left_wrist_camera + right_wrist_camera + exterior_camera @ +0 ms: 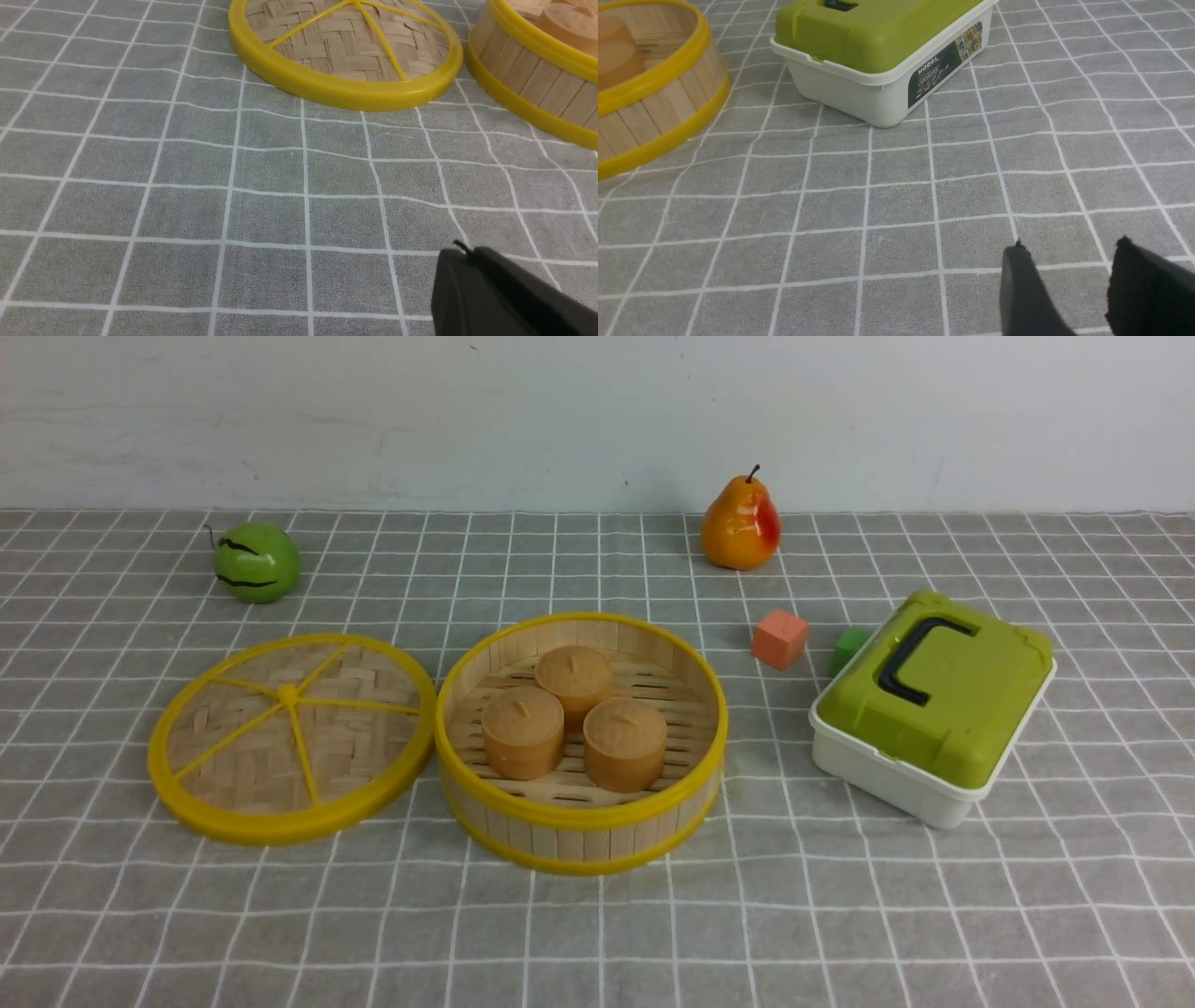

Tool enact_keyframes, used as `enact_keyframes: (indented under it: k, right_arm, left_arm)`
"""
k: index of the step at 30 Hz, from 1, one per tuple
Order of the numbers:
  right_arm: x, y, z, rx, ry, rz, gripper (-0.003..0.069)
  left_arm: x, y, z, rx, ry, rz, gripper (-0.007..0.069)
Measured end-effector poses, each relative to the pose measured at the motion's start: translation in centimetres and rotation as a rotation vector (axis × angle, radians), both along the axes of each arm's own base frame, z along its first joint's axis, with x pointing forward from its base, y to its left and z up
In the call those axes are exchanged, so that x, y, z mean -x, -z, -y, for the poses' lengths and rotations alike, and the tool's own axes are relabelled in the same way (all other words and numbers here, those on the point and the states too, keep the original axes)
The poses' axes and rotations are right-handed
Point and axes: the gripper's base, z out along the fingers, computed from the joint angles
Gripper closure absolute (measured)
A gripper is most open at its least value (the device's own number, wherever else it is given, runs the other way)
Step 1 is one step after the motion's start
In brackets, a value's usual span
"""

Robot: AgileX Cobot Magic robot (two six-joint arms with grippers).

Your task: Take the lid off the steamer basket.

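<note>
A: Where's the lid (297, 726)?
B: Off already. Flat on the table (840, 915), toward its left edge, right beside the steamer basket (583, 831). Basket's uncovered, three small tan pots (523, 733) inside.
A: Fingers?
B: Left fingers (467, 252) closed, nothing between them. Right fingers (1069, 252) open with a gap, also empty. Both over bare cloth near the table's front edge.
A: So task looks done. What could still go wrong?
B: Mostly an extra move. If the left arm goes back for the lid, a sideways push could slide its rim into the basket; they're so near there's hardly any slack. Could shift the basket and jostle the pots.
A: And if it tries a regrasp?
B: Closed fingers would just press on the rim or the centre knob (288, 694). Might tip the lid or skid it toward the left edge.
A: Right side?
B: Wrong-lid mix-up. The green box lid (943, 686) sits toward the right edge; a misread of "lid" could send the right arm there. A low sweep might clip the white box (892, 784) too.
A: Safest?
B: Leave everything, keep both arms back.
</note>
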Motion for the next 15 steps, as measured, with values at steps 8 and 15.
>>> enact_keyframes:
  k: [8,15]
  right_arm:
    - [0.0,0.0,0.0,0.0,0.0,0.0,0.0418]
    - [0.0,0.0,0.0,0.0,0.0,0.0,0.0418]
  left_arm:
    - [0.0,0.0,0.0,0.0,0.0,0.0,0.0627]
    - [0.0,0.0,0.0,0.0,0.0,0.0,0.0622]
